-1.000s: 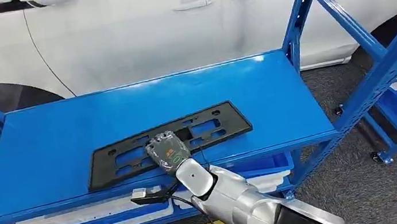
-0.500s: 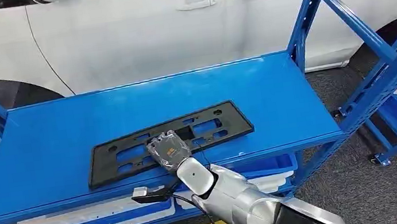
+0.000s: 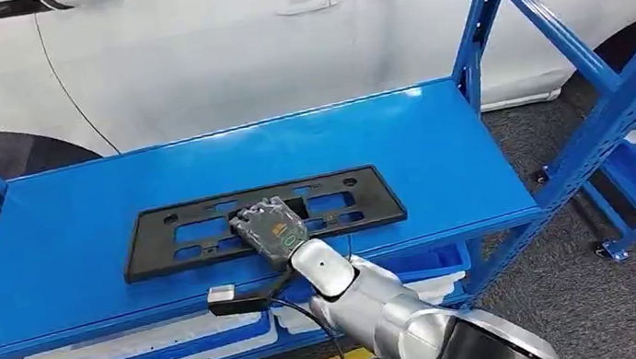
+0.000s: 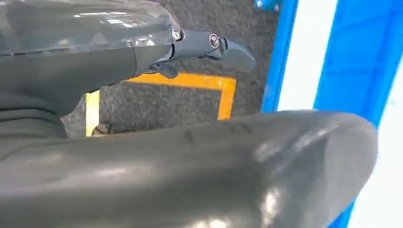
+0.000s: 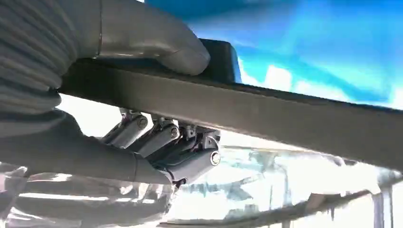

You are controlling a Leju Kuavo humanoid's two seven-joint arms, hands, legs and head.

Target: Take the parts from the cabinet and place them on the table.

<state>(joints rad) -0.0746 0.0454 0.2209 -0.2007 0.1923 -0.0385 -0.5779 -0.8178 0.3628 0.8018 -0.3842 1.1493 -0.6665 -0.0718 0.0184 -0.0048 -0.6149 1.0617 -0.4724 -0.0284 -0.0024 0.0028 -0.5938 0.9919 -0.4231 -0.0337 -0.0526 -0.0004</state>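
Right hand [image 3: 271,229] grips black plate frame [image 3: 201,232] — thumb under, fingers [image 5: 157,142] over

Head view: bright, even overhead light; a pale sheen lies across the blue shelf top [image 3: 439,140] toward 1 o'clock, strongest at its far edge. The white car body [image 3: 232,51] at 12 o'clock is near overexposed. Shadows are soft and short; focus is sharp, with slight softness at the corners. Left wrist view: dim, close dark surfaces out of focus, white strip at 3 o'clock blown out. Right wrist view: backlit, washed-out glare from 5 to 7 o'clock, blue area at 1 o'clock blurred.
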